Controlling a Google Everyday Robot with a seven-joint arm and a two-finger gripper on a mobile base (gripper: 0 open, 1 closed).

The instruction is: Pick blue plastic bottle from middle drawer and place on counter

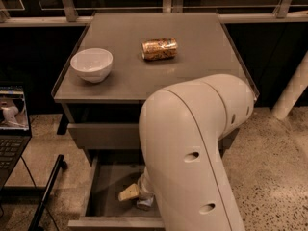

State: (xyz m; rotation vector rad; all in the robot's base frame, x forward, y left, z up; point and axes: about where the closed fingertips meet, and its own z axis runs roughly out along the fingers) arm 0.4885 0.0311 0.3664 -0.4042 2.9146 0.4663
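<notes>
Gripper (136, 196) low in open middle drawer (107, 181), near front lip; open or clamped, cannot tell. Unreadable print on gold can (159, 48), far on counter (202, 66).

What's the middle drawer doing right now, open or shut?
Open. The middle drawer is pulled out below the counter, grey floor showing; the gripper sits down inside it, partly hidden by the arm.

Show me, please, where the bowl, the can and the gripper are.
bowl (91, 59): camera view, inner hollow.
can (160, 49): camera view, middle of side.
gripper (137, 198): camera view, its tip, inside middle drawer (108, 176).
</notes>
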